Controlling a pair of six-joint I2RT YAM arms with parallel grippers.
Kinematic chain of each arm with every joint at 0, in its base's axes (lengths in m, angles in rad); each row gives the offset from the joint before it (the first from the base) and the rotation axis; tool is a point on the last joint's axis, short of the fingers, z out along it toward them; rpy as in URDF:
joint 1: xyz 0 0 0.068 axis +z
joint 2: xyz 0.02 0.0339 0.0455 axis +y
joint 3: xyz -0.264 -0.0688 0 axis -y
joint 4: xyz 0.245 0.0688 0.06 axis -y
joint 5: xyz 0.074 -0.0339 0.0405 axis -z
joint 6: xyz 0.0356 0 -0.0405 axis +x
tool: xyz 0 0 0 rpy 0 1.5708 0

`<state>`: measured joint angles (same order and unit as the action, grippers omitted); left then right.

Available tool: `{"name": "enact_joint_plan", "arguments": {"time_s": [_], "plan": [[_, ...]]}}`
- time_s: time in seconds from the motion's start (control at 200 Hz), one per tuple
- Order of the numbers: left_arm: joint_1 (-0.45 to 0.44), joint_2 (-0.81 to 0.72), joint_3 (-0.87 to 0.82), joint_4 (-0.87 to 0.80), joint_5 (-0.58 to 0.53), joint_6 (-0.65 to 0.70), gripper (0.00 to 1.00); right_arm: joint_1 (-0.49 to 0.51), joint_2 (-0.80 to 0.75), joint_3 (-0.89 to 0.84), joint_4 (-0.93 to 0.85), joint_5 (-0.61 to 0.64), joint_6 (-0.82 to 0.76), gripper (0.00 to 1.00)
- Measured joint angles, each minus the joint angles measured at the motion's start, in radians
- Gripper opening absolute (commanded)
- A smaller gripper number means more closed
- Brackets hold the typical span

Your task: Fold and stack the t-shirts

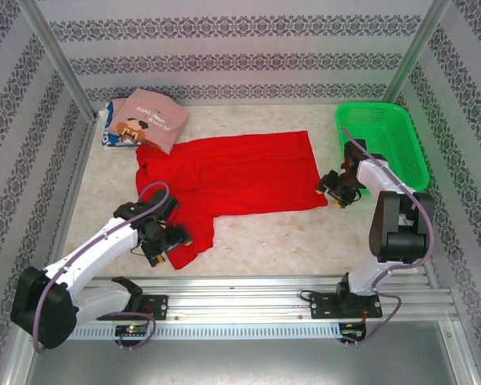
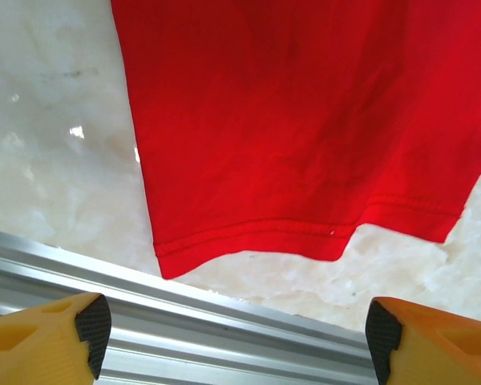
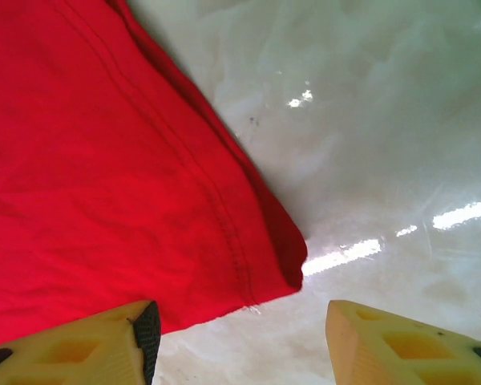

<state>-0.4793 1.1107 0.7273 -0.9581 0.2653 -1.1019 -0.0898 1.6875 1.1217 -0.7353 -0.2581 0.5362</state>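
Red t-shirt (image 1: 240, 172): spread flat across the middle of the table (image 1: 264, 237), rumpled along its 9 o'clock side, with one flap running down toward 7 o'clock.
Left gripper (image 1: 167, 238): at the shirt's 7 o'clock flap, low over the cloth edge.
Left gripper, wrist view (image 2: 236, 321): jaws spread wide, nothing between them; the stitched red hem lies ahead at 12 o'clock, apart from the fingertips (image 2: 92, 325), with the aluminium rail (image 2: 184, 301) just below.
Right gripper (image 1: 334, 191): at the shirt's 4 o'clock corner.
Right gripper, wrist view (image 3: 240, 314): jaws parted, holding nothing; the hemmed corner of the shirt lies ahead, one finger (image 3: 104, 337) over the red cloth, the other over bare table. It may be brushing the fabric, but contact is hard to judge.
Pink t-shirt (image 1: 148, 119): folded, at 10 o'clock on the table, printed side up.
White-blue t-shirt (image 1: 111, 128): under the pink one, its edge showing on the 9 o'clock side.
Green basket (image 1: 417, 152): at 2 o'clock, beside the right arm.
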Motion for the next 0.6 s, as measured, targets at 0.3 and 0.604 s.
{"name": "enact_joint_plan", "arguments": {"time_s": [0.3,0.604], "plan": [[-0.09,-0.033,-0.06,-0.026,0.019,-0.064,0.69,-0.013,0.01,0.004,0.015,-0.02,-0.001,0.58],[-0.098,0.051,-0.151,0.091,-0.002,-0.118,0.59,-0.012,0.01,0.014,0.013,-0.057,-0.005,0.58]]}}
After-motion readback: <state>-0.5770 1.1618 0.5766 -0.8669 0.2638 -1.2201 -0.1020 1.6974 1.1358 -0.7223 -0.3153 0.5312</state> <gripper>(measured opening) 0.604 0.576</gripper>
